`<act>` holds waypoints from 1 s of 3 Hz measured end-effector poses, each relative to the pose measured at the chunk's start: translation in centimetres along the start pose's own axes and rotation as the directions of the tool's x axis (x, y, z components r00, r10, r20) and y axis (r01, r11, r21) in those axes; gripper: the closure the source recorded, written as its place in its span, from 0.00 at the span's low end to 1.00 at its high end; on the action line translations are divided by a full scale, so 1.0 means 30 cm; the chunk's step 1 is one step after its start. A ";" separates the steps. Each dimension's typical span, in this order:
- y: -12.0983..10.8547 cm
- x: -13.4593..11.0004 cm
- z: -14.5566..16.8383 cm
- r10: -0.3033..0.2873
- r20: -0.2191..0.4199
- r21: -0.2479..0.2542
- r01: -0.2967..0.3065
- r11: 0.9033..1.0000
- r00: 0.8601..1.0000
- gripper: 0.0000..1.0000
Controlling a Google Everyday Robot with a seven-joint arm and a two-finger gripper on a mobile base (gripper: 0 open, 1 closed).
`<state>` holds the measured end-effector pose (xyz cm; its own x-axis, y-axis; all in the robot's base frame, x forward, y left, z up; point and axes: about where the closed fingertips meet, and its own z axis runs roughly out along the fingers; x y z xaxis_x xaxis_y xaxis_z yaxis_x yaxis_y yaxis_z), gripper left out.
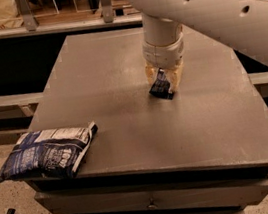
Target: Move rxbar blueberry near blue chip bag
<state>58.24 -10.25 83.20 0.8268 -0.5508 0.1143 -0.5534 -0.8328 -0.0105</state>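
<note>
My gripper point(164, 85) hangs over the middle of the desk point(127, 130), its 2 fingers point(177, 73) closed on the rxbar blueberry point(160, 87), which tilts with its lower end at the surface. The grasp looks made. The carry to the blue chip bag point(45, 152), well apart at a near corner, is left.

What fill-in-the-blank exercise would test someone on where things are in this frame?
1. The gripper is down over the ____, with its fingers closed on either side of it.
2. Seen from the camera, the blue chip bag lies at the front-____ corner of the table, overhanging the edge.
3. The bar and the bag lie far ____.
Missing words: rxbar blueberry; left; apart.
</note>
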 end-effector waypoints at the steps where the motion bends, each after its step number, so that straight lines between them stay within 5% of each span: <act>1: -0.014 -0.002 -0.009 -0.007 0.079 0.061 0.002 0.998 0.997 1.00; 2: -0.024 0.003 -0.070 -0.031 0.181 0.189 -0.004 0.982 0.983 1.00; 3: -0.016 0.010 -0.168 -0.057 0.247 0.307 -0.022 0.951 0.967 1.00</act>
<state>58.26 -9.75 88.25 0.8562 -0.4989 -0.1340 -0.5140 -0.7968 -0.3178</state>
